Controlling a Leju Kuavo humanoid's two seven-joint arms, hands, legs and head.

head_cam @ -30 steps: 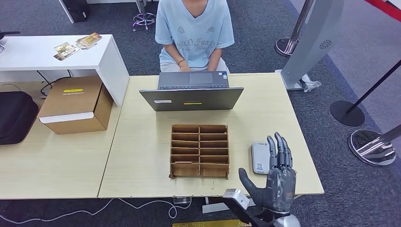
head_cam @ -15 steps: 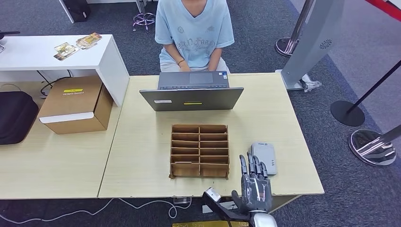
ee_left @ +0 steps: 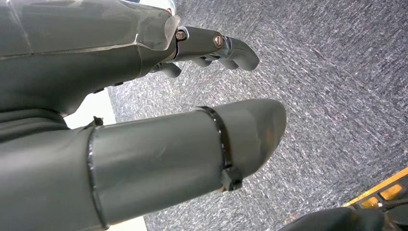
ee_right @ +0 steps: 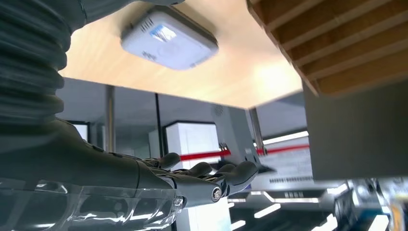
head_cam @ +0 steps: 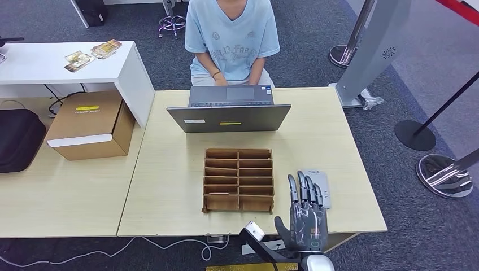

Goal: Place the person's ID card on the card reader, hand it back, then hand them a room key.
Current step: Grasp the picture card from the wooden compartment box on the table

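At table's near edge, right robot hand [head_cam: 308, 217] spread, empty, half covering card reader [head_cam: 319, 184].

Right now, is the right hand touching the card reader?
Apart. In the right wrist view the card reader lies on the table with clear space between it and the right hand; the overlap in the head view is only line of sight.

Across my table, a person in a pale blue T-shirt [head_cam: 232, 35] sits behind an open grey laptop [head_cam: 229, 117]. A cardboard box [head_cam: 90, 125] and black bag [head_cam: 18, 139] rest at left.
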